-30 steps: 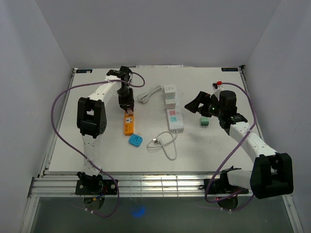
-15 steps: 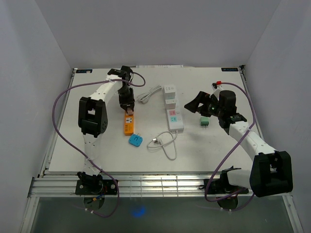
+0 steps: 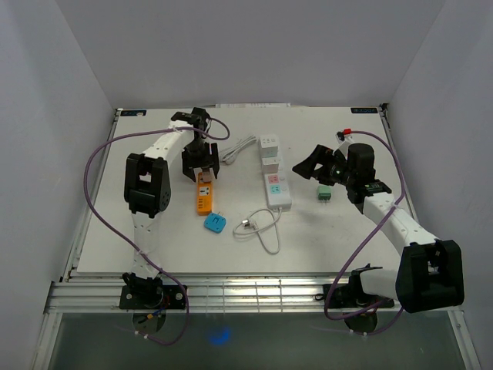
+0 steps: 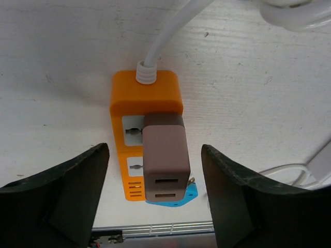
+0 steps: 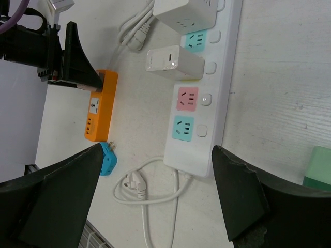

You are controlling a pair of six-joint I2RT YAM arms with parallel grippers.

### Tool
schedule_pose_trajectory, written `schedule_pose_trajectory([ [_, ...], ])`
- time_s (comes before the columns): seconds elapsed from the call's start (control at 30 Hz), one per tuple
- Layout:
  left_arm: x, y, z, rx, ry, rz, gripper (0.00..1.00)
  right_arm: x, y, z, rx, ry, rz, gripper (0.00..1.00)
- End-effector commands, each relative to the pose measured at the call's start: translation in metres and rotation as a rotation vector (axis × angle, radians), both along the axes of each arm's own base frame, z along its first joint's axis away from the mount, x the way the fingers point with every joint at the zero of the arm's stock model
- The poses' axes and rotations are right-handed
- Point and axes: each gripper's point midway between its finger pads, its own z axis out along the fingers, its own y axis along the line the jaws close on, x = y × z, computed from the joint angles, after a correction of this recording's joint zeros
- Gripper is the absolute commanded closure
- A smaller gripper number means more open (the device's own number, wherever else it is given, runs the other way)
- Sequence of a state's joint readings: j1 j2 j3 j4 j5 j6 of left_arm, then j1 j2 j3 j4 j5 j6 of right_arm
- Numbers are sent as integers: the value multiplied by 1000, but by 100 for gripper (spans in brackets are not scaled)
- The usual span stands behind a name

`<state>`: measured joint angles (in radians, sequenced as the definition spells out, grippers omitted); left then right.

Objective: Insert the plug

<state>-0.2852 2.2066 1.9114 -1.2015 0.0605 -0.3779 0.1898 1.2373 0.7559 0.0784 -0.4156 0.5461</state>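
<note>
toward the bench's far left corner, the empty, spread left gripper (image 4: pixel 154 155) straddles the brown plug (image 4: pixel 164 160) in the orange strip (image 4: pixel 146 93); a crooked lift could unseat it

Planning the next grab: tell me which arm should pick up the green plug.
Right. The right fingers, open, hover beside the green plug, while the left fingers straddle the brown adapter in the orange power strip, far from it.
</note>
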Motion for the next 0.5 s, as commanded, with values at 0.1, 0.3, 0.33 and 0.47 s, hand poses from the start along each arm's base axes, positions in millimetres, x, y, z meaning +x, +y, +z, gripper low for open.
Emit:
schedule_pose_trajectory([
  [0.1, 5, -4, 37, -41, -107, -16, 7, 5, -1, 13, 11, -54, 1, 10],
  [0.3, 7, -2, 62, -51, -179, -13, 5, 5, -8, 5, -28, -30, -35, 8],
  [0.33, 6, -1, 63, -48, -183, -14, 5, 5, -11, 3, -43, -25, -49, 7],
  [0.47, 2, 1, 83, -63, -261, -15, 3, 1, -34, -15, -146, 31, -147, 2],
])
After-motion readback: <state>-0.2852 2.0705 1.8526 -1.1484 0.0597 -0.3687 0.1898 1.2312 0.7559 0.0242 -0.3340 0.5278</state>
